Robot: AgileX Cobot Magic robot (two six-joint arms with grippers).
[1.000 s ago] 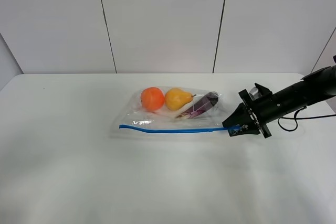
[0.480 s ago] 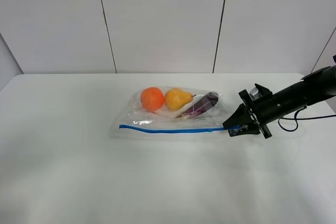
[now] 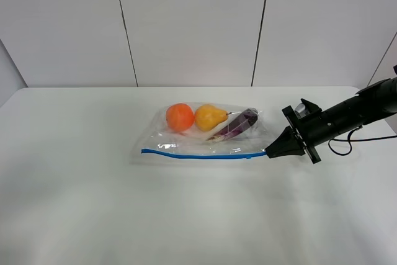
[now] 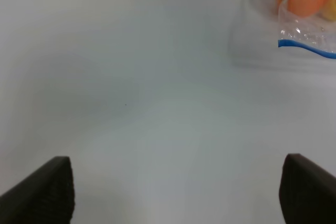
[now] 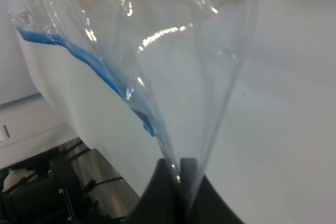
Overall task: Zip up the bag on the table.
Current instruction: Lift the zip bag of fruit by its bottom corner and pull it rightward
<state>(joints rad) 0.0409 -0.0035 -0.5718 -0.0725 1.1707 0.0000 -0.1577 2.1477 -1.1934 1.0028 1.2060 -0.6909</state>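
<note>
Exterior high view showed a clear floppy plastic zip bag point(image 3: 155, 146) lying flat on the wide white tabletop point(image 3: 93, 209), somewhat right of the middle and nearer the far edge than the near one. Inside it sat a round orange fruit point(image 3: 180, 116), a yellow pear point(image 3: 209, 116) and a purple eggplant point(image 3: 239, 123), lined up along the bag's far side. Its thin blue zipper strip point(image 3: 198, 155) ran along the near side, with the long axis parallel to the tabletop's near edge. The black right end effector point(image 3: 273, 151) reached in from the right edge and met the strip's right end, so the whole strip stretched away from it toward the left edge. No left arm appeared in this view.

Left wrist view showed the left end effector point(image 4: 176, 182) spread wide open over bare tabletop, holding nothing. The bag's left end, with the orange fruit, lay well apart from it.

Right wrist view showed the right end effector's jaws closed on the bag's corner film just beside the strip's end. Whether a slider sat there could not be told. Any closing pass would probably travel leftward along the strip, with the right arm by far the nearer.
</note>
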